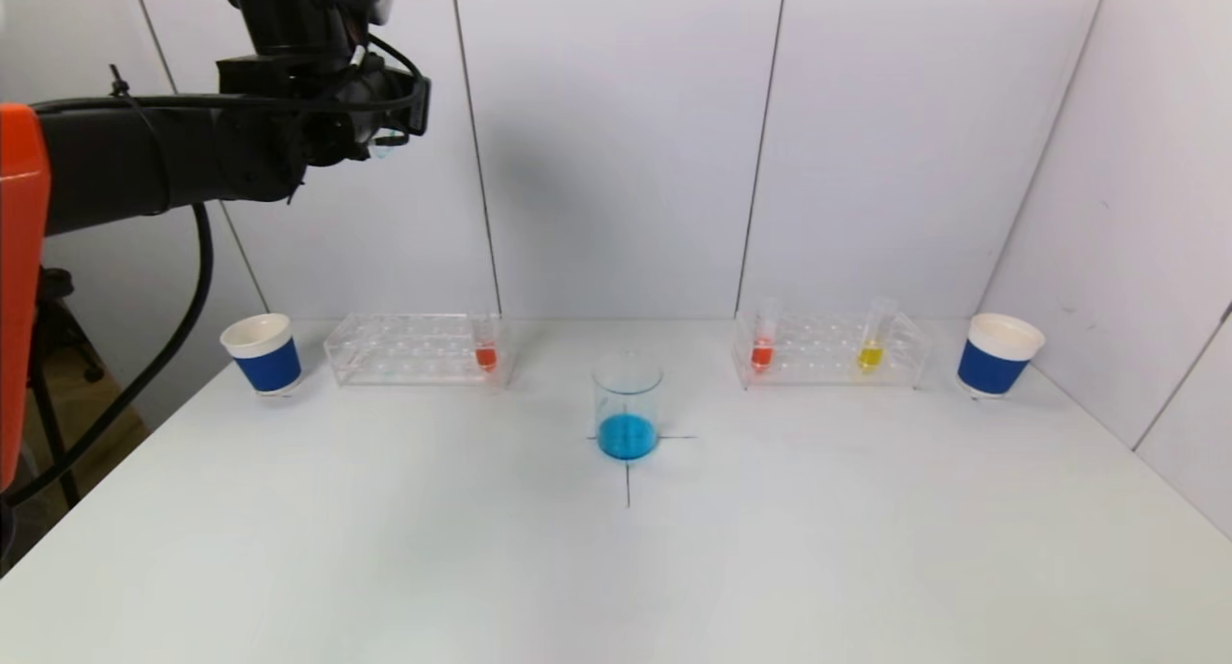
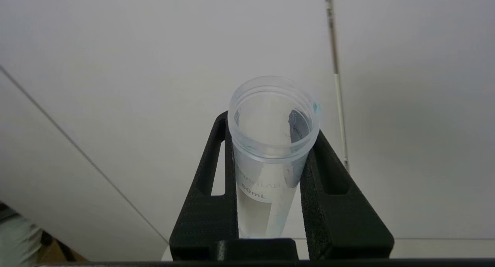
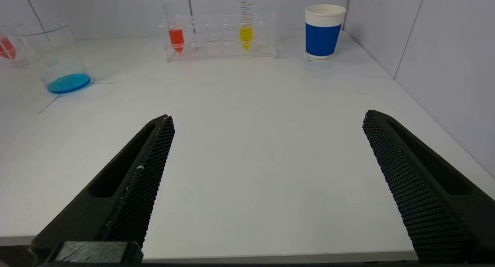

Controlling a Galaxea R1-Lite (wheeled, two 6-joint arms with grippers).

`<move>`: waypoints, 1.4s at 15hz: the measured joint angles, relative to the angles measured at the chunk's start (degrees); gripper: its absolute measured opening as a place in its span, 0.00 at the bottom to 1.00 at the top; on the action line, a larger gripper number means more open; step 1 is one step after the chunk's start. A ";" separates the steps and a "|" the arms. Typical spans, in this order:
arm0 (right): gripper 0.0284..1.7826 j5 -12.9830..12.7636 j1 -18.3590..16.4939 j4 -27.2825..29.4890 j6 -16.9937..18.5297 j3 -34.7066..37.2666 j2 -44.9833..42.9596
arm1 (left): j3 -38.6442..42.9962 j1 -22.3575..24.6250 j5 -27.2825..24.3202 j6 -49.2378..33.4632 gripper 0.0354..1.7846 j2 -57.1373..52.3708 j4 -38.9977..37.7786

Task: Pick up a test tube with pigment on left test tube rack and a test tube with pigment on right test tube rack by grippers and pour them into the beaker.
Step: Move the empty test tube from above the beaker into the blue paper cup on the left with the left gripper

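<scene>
My left gripper (image 1: pixel 393 130) is raised high at the far left, above the left rack. It is shut on a clear 50 mL test tube (image 2: pixel 270 151) that looks empty, with faint blue traces inside. The beaker (image 1: pixel 627 404) stands mid-table on a cross mark and holds blue liquid. The left rack (image 1: pixel 404 348) holds one orange-red tube (image 1: pixel 486 351). The right rack (image 1: pixel 830 351) holds a red tube (image 1: pixel 763 344) and a yellow tube (image 1: pixel 872 344). My right gripper (image 3: pixel 268 116) is open and empty, low over the table's front right part, out of the head view.
A blue-banded paper cup (image 1: pixel 262 353) stands left of the left rack, and another (image 1: pixel 998 354) right of the right rack. White walls close the back and right side. The table's front edge (image 3: pixel 247 255) lies just under my right gripper.
</scene>
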 joint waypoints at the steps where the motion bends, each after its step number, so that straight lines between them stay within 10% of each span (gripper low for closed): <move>1: 0.99 0.02 0.00 0.02 0.00 0.00 0.00 | 0.06 2.21 0.04 -0.35 0.25 -0.63 0.59; 13: 0.99 0.00 0.00 0.02 0.00 0.00 0.00 | 5.16 22.48 -4.74 -7.72 0.25 -2.86 3.95; 21: 0.99 0.02 0.00 0.00 -0.02 0.00 0.00 | 22.85 27.05 -12.26 -13.29 0.25 -4.68 -7.11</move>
